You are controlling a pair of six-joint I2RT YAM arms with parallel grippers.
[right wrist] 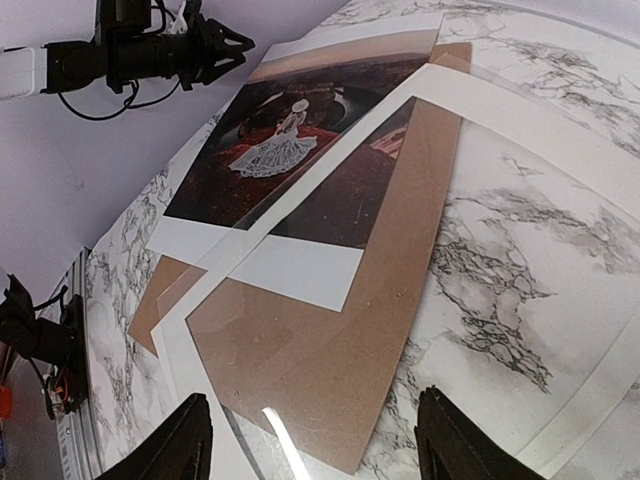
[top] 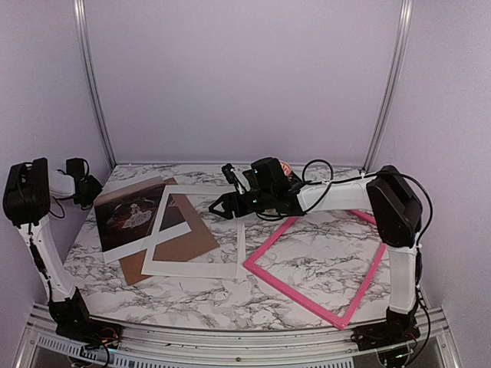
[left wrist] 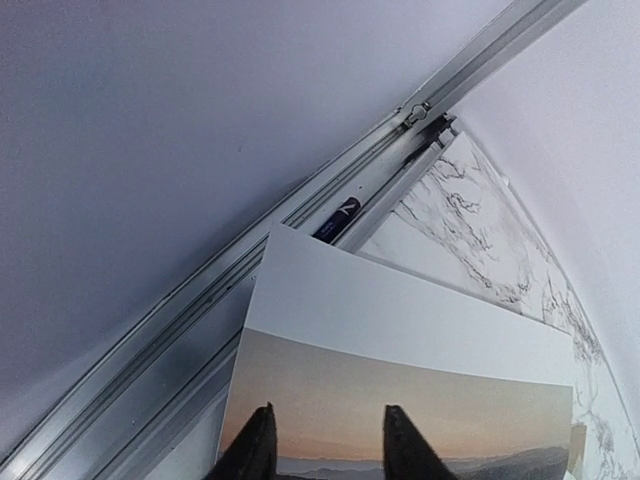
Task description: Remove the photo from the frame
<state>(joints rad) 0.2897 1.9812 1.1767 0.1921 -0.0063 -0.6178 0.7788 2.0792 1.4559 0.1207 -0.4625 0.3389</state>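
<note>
Marble table (top: 199,295): photo (top: 134,215) just beside left hand (left wrist: 328,410), jaws apart; right hand (right wrist: 315,398) likewise.

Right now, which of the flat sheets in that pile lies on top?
The white cut-out border sheet; its strips cross over the dark photo and the brown board, which show through its window.

No text, number or brand can be read in any view. A small dark tag (left wrist: 338,217) in the rail by the wall bears a pale mark, too small to make out. The photo (top: 132,217) shows no legible lettering.
</note>
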